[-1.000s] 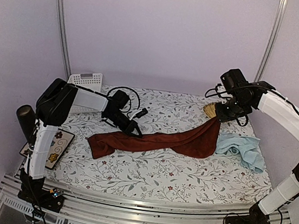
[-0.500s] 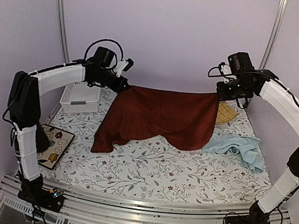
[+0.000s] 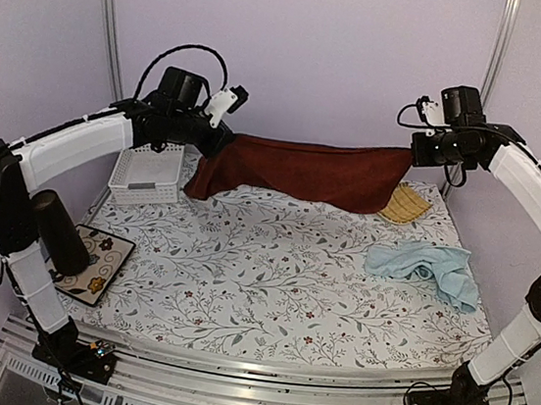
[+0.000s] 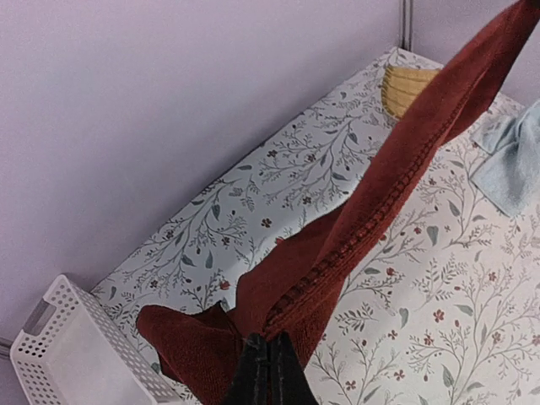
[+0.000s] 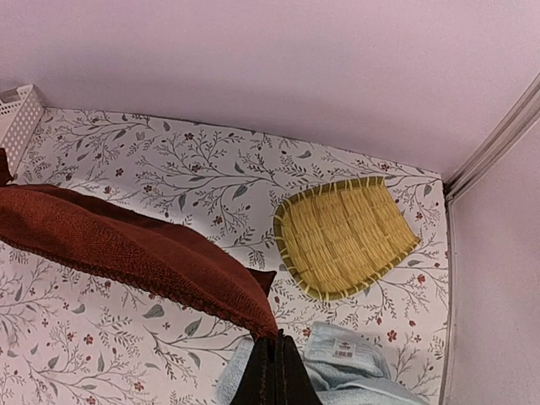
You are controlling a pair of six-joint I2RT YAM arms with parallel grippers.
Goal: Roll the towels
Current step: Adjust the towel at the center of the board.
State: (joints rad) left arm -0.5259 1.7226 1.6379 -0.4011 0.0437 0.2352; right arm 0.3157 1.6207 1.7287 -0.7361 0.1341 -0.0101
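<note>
The rust-red towel [image 3: 304, 170] hangs stretched in the air over the back of the table, held by two corners. My left gripper [image 3: 221, 137] is shut on its left corner, with the towel [image 4: 371, 211] running away from the fingertips. My right gripper [image 3: 413, 153] is shut on the right corner, the red towel [image 5: 126, 245] sagging off to the left. Crumpled on the table at the right lies the pale blue towel [image 3: 425, 269], which the right wrist view shows below the jaws [image 5: 354, 359].
A yellow woven mat [image 3: 405, 203] lies at the back right corner. A white plastic basket [image 3: 146, 172] stands at the back left. A dark cylinder [image 3: 58, 229] and a flowered tile [image 3: 95, 265] sit at the near left. The back wall is close behind the towel.
Both grippers rose and moved back and apart, lifting the red towel off the table. It went from lying bunched, to hanging spread, to pulled taut near the back wall.
</note>
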